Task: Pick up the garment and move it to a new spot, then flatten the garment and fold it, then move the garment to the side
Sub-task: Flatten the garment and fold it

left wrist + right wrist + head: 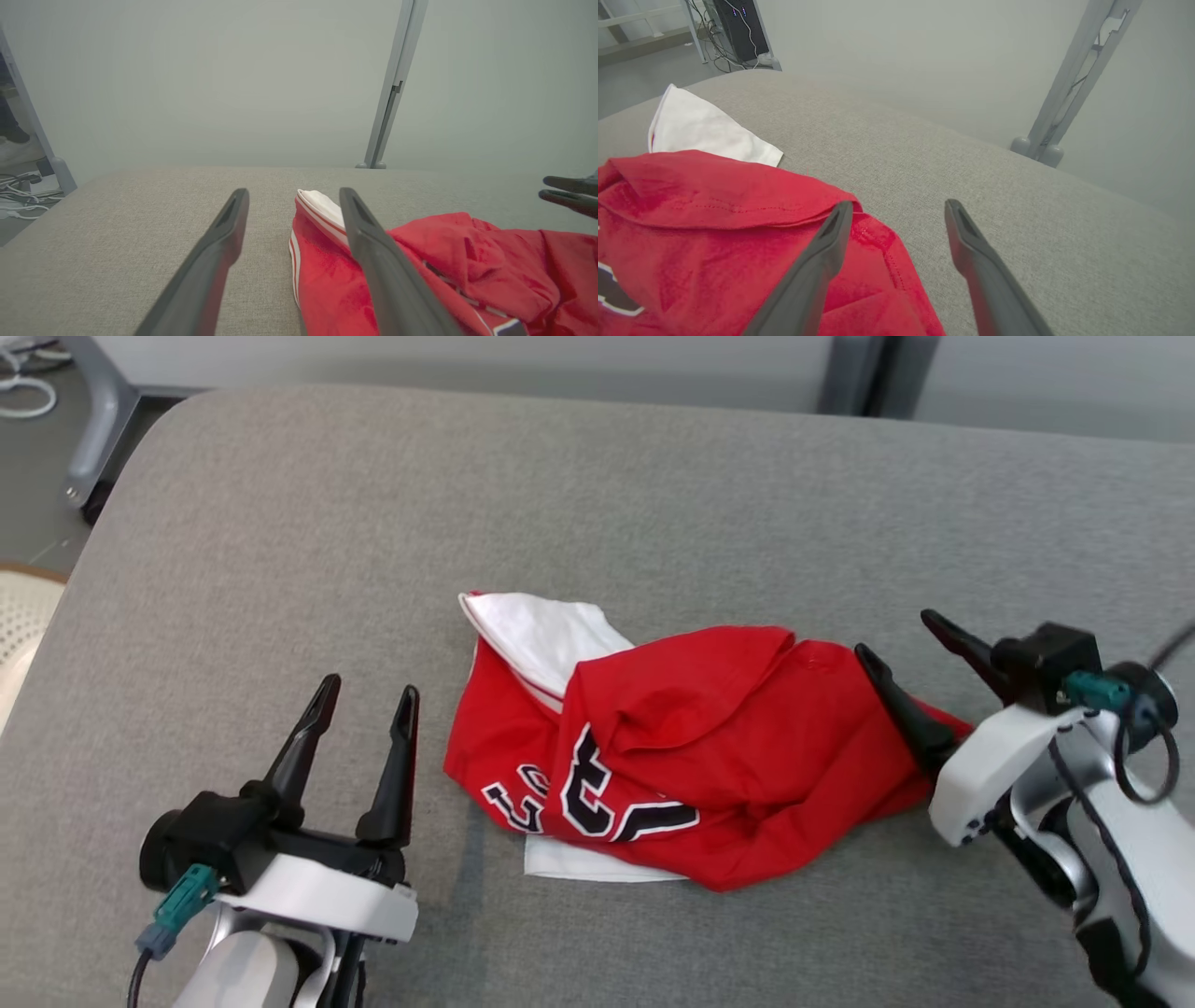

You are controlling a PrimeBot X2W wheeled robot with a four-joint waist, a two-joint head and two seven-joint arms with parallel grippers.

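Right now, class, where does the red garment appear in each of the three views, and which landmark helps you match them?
Head view: the red garment lies at the centre, crumpled on the grey surface.
Left wrist view: lower right.
Right wrist view: lower left.
Shared landmark: its white flap, at the garment's upper left in every view.
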